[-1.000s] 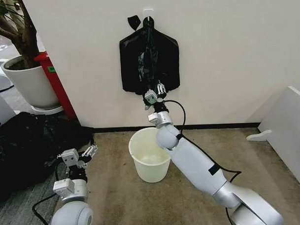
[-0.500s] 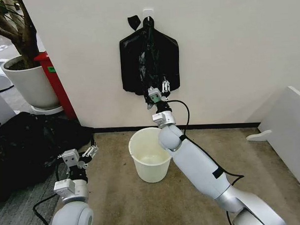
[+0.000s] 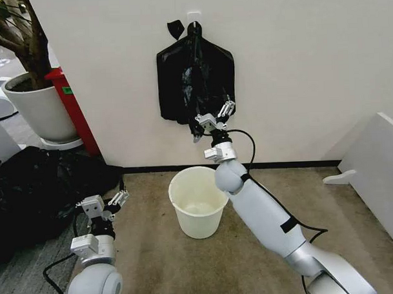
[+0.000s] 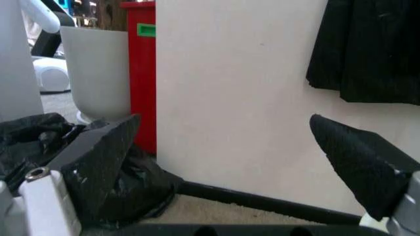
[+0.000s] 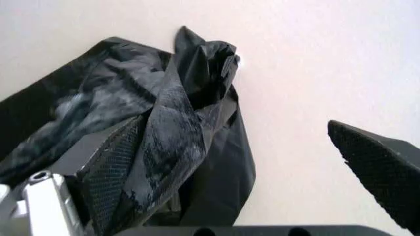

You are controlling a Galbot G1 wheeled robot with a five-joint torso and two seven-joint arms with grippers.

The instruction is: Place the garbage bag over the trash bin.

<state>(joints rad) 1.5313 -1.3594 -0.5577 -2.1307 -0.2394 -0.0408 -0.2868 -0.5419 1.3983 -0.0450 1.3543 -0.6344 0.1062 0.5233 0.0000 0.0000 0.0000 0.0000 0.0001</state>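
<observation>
Rising rightward, right gripper spreads fingers at the hanging bag bundle; left gripper open.

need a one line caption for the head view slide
Right hand, open, reaches up at black bags hung on the wall above the white bin.

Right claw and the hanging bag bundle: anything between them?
Nothing. In the head view the open right claw sits at the bundle's lower edge; the wrist view shows black plastic against one finger.
</observation>
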